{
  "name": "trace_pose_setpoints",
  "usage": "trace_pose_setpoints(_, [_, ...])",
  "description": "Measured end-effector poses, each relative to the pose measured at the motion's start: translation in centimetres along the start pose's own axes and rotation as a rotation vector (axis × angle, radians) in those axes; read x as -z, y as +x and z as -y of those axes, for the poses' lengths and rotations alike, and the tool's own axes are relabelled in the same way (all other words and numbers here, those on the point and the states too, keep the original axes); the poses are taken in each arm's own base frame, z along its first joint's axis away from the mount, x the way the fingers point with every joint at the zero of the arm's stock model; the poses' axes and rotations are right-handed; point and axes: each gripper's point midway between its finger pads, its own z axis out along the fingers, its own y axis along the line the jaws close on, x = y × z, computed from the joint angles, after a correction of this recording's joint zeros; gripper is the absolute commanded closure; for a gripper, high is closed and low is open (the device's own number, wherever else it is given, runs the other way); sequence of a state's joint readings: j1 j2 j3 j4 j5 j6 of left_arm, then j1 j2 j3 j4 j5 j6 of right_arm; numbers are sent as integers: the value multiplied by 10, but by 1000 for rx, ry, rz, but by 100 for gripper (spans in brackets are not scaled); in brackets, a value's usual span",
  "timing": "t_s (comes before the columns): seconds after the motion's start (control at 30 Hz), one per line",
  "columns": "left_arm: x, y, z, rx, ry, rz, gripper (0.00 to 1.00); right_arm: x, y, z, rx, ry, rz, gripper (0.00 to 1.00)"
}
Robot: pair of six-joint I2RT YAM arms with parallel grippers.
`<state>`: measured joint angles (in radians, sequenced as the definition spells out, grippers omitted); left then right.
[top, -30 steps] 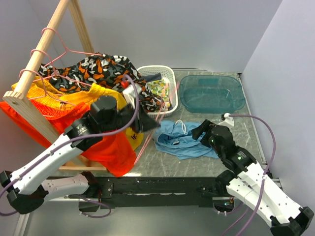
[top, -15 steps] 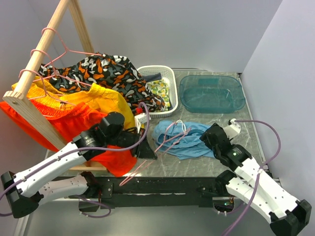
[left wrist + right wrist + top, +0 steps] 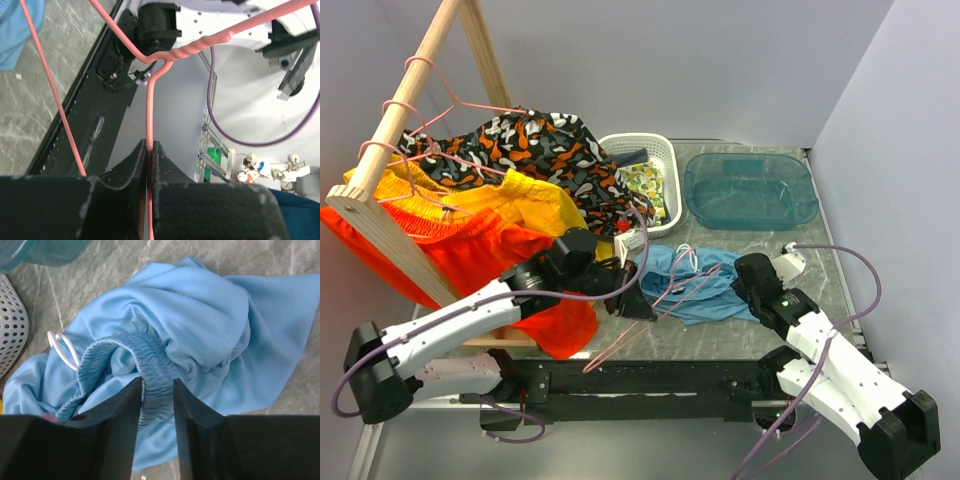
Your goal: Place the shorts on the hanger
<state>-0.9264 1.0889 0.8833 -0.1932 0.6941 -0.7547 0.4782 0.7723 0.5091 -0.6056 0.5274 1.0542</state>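
One hanger (image 3: 148,107) in left pincer (image 3: 149,150) — one shorts (image 3: 200,325) between right pincer's closing jaws.

Sky-blue shorts (image 3: 210,310), pink hanger (image 3: 148,115), grey marbled table (image 3: 705,340), translucent teal tub (image 3: 750,190), white basket (image 3: 638,138)

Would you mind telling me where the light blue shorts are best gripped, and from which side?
Grip the elastic waistband of the shorts, coming down from above on the right arm's side. It stands up as a thick gathered ridge, likely firmer than loose fabric, and the jaws of the right gripper straddle it; the hanger crosses the left part.
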Motion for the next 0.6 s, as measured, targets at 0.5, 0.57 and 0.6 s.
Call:
trace_pose_setpoints(0.5, [-34, -8, -32, 49, -9, 12, 99, 13, -12, -40, 122, -199, 2, 100])
trace_pose_setpoints(0.57, [-35, -11, -31, 38, -3, 24, 99, 24, -21, -58, 146, -289, 20, 100])
trace_pose_setpoints(0.6, [-35, -12, -30, 31, 2, 31, 99, 29, -25, -65, 156, -325, 27, 100])
